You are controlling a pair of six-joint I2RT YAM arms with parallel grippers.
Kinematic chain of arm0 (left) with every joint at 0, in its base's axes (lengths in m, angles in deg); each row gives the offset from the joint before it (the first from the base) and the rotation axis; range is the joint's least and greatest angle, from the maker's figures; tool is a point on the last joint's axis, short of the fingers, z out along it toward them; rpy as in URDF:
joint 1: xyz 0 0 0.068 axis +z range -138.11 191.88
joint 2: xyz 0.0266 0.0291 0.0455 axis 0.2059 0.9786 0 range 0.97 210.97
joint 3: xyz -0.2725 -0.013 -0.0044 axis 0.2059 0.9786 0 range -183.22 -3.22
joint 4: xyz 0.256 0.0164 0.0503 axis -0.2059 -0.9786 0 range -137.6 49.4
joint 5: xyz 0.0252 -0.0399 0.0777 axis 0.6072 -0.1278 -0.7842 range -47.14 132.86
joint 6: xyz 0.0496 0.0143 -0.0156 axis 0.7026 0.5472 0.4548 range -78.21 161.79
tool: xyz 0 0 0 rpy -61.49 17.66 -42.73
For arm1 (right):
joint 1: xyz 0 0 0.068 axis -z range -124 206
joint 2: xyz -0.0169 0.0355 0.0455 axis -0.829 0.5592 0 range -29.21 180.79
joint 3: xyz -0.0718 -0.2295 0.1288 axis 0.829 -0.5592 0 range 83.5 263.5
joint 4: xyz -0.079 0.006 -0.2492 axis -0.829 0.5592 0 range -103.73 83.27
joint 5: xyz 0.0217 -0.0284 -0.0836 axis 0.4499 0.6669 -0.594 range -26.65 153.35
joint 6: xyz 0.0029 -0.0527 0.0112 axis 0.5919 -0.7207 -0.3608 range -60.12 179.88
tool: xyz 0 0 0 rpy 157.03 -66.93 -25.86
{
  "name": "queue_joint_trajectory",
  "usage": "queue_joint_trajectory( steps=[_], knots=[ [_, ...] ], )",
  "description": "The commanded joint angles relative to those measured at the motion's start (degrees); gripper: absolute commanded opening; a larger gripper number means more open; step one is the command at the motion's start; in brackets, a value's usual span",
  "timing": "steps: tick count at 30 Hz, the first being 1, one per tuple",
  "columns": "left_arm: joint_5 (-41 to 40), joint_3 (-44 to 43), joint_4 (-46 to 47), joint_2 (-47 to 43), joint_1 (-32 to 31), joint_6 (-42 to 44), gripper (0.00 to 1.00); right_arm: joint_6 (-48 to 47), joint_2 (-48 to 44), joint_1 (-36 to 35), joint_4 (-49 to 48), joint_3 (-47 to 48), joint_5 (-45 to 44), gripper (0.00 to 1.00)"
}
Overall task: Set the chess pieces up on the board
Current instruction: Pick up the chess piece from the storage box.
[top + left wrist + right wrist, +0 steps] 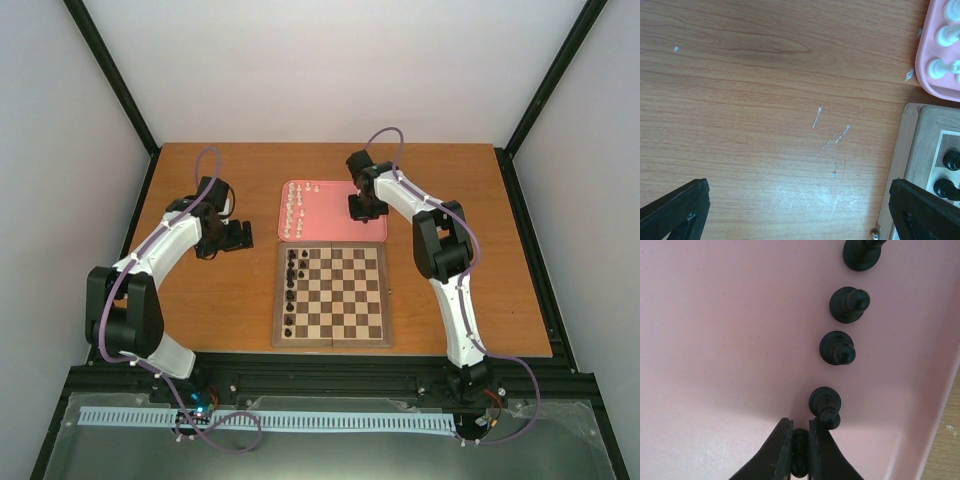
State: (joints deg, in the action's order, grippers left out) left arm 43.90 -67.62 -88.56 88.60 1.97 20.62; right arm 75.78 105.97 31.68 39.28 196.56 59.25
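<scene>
Pink plastic fills the right wrist view, where the right gripper (800, 426) pinches 1 black piece (800, 455) between its 2 fingers (782, 450). The jaws are drawn close, with only that small figure between them. The grip sits near the right wall of the pink tray (715, 340). Whether the piece rests on the tray floor or hangs clear of it cannot be told.

Beyond the fingers, 4 more black pieces (837, 347) run in a line toward the tray's far edge, the nearest just beside the right finger.

From above, the tray lies at the far middle of the worktop (220, 290), its near edge just beside the far edge of the board (335, 342). White pieces (298, 205) stand in the tray's left part, well apart from the right gripper over its right part. A black column (290, 290) of figures lines the board's left edge.

The left gripper (799, 200) hangs over bare wood to the left of the tray and board. Its jaws are spread wide, holding nothing. In its wrist view, the tray's near left corner and the board's far left corner show at the right edge.
</scene>
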Motion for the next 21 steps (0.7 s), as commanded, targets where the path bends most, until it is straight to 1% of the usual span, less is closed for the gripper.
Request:
queue_joint_trajectory(
  steps=[1, 6, 16, 21],
  knots=[
    [-0.44, -2.09, -0.40, 0.05, 0.15, 0.88, 1.00, 0.41, -0.95, 0.59, 1.30, -0.82, -0.78, 0.07],
    [-0.33, -1.66, -0.24, -0.68, 0.15, 0.95, 1.00, 0.99, -4.15, 0.60, 0.25, -3.79, -0.39, 0.03],
    [0.26, -0.17, 0.04, -2.89, 0.15, 0.65, 1.00, 1.70, -10.74, 0.28, 0.14, -7.04, -0.33, 0.03],
    [0.24, 0.24, 0.02, -3.63, 0.16, 0.67, 1.00, 2.19, -14.91, -2.36, 1.99, -6.97, -0.78, 0.03]
  ],
)
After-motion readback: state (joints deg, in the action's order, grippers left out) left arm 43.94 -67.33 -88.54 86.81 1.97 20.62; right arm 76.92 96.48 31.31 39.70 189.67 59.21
